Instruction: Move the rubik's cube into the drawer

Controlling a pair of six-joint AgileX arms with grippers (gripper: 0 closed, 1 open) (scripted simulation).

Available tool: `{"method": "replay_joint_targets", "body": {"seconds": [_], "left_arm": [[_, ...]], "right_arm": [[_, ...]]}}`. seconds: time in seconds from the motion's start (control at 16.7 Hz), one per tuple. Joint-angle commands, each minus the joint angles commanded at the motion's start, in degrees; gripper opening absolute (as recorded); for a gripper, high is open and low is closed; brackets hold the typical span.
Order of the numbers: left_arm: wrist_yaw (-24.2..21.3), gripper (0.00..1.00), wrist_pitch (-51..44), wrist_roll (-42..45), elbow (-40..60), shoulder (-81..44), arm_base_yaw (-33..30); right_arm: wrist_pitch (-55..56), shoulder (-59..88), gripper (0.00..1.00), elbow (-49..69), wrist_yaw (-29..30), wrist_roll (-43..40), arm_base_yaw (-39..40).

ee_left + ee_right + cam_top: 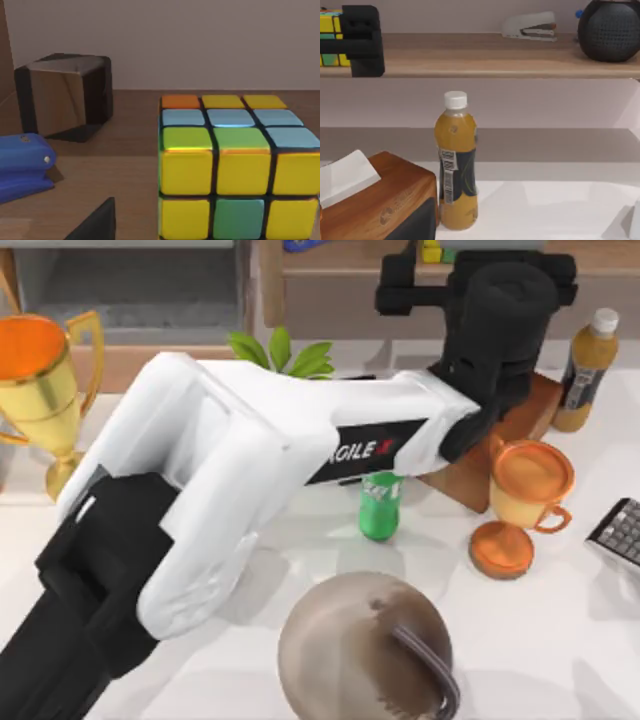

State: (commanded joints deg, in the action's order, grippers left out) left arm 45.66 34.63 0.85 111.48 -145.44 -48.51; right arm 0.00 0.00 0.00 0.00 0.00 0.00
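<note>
Left gripper [432, 260] reaching onto the wooden shelf [485, 62], finger spread impossible to tell, one glossy tiled rubik's cube [235, 167] sitting just ahead, one blue stapler [25, 167] lying alongside.

Rendered simulation of an office or study corner. Indicated by: white counter [560, 640]; brown wooden shelf [495, 62] carrying a grey stapler [530, 26], a blue stapler [22, 165] and a round black speaker [610, 30]; keyboard edge [620, 530]; wooden tissue box [380, 200]; gold trophy [40, 380]; bottled juice [456, 165].
</note>
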Motion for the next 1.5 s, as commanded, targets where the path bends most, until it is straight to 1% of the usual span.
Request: {"method": "replay_joint_targets", "body": {"seconds": [0.24, 0.42, 0.78, 1.5], "left_arm": [[-1.73, 1.00, -4.51, 0.05, 8.69, -4.03, 1.73], [-2.79, 1.00, -5.69, -0.15, 13.45, -7.73, 2.79], [-3.11, 1.00, -5.69, -0.30, 14.66, -9.27, 3.08], [-3.11, 0.10, -5.69, -0.30, 14.66, -9.27, 3.08]], "right_arm": [[0.00, 0.00, 1.00, 0.00, 0.00, 0.00, 0.00], [0.00, 0.00, 1.00, 0.00, 0.00, 0.00, 0.00], [0.00, 0.00, 1.00, 0.00, 0.00, 0.00, 0.00], [0.00, 0.00, 1.00, 0.00, 0.00, 0.00, 0.00]]}}
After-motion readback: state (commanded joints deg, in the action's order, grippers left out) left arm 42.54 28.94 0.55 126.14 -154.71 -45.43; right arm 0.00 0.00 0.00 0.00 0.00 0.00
